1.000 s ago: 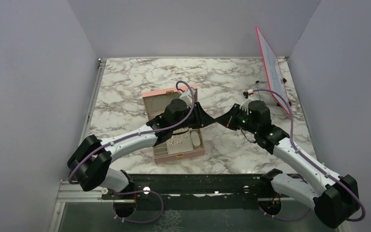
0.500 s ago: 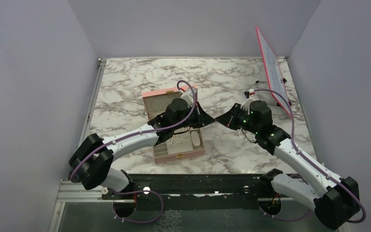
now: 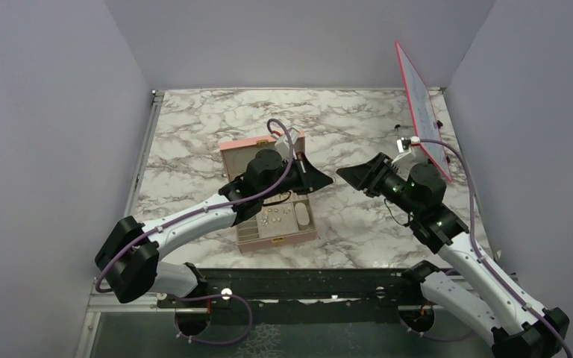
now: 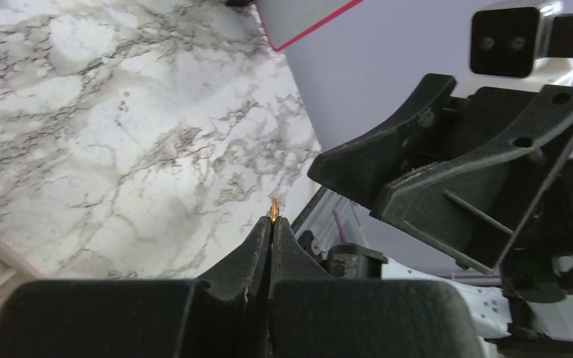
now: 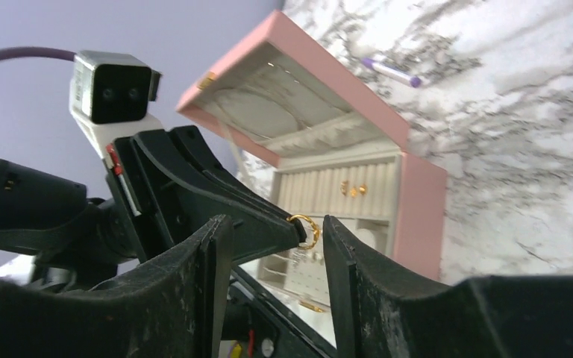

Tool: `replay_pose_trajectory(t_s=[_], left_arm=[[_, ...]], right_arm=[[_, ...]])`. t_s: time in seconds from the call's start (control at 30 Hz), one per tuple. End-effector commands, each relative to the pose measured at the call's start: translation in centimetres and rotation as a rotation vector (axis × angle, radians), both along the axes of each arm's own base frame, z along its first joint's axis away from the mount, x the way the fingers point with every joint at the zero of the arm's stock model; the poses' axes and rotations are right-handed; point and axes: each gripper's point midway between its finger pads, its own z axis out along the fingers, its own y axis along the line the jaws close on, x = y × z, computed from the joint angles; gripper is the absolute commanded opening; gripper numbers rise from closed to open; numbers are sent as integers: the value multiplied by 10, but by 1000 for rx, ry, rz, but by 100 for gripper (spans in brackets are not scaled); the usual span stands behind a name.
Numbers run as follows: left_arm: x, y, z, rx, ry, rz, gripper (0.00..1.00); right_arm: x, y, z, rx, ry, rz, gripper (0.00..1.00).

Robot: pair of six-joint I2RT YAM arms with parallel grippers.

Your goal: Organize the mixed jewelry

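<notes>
ok so the top view is pretty useless for the small stuff, the gold ring (image 5: 307, 228) is way too tiny to spot in it and the left arm (image 3: 194, 216) covers a good chunk of the pink box (image 3: 268, 240). The wrist cams do the work. The left hand (image 4: 271, 227) is clamped fully shut with the ring pinched right at its fingertips, up in the air just off the box's right side, over the table (image 3: 194, 127). Its own camera only gets the ring edge-on, a thin gold sliver poking straight out past the tips in line with the fingers, the rest buried between them. From the right wrist it's nearly face-on, a little twisted-looking hoop at the tip, showing between the fingers of the right hand (image 5: 276, 224), which is about half open with nothing in it. The two hands point at each other, tips near but apart. There's something silvery just under the ring, might dangle from it or sit in the box behind, can't tell. A couple of gold pieces (image 5: 353, 190) sit in the box's ribbed slots, and a purple pen (image 5: 392, 72) lies on the table beyond the lid
</notes>
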Motion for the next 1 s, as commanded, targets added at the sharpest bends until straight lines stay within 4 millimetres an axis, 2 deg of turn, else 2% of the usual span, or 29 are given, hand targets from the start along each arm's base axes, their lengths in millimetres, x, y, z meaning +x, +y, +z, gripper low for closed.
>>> replay_pose_trajectory(t_s=[0.0, 0.13, 0.23, 0.53, 0.6, 0.8, 0.97], left_arm=[[-14, -2, 68, -160, -64, -68, 0], [-24, 1, 95, -230, -86, -99, 0], [-31, 6, 110, -280, -96, -114, 0], [-43, 18, 145, -407, -138, -127, 0], [-43, 19, 148, -414, -143, -128, 0], [-42, 18, 145, -419, -135, -129, 0], [-43, 18, 145, -424, -133, -132, 0]], right_arm=[[-4, 3, 50, 163, -98, 9, 53], [-17, 10, 79, 288, -168, 83, 53], [-25, 15, 94, 335, -194, 134, 52], [-47, 17, 114, 497, -206, 222, 46], [-47, 19, 112, 492, -197, 239, 45], [-52, 21, 120, 508, -235, 271, 28], [-51, 23, 120, 508, -231, 281, 20]])
